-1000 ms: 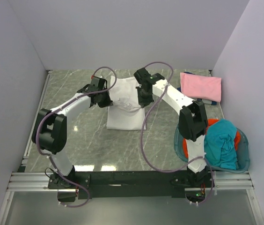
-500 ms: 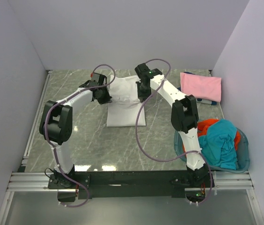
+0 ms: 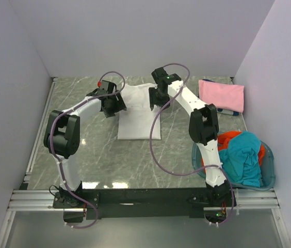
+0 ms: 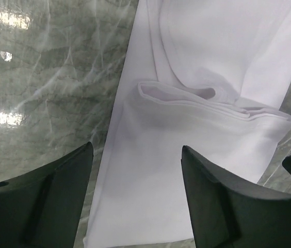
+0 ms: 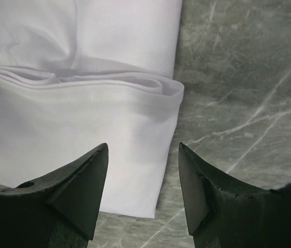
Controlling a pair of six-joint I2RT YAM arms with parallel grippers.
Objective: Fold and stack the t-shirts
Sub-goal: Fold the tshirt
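White t-shirt [image 3: 139, 118] is seen laid folded at desk [image 3: 83, 147] centre-rear, w/ left tool [image 4: 135, 192] & right tool [image 5: 143, 192] both spread apart over its l. & r. edges, nothing gripped.

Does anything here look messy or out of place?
Only mildly. The white shirt has a gaping fold, layers puffed rather than flat. The teal shirt and orange shirt lie crumpled in the basket.

Lab test cell: plain walls [image 3: 135, 36] enclosing a marble-patterned table [image 3: 83, 150].
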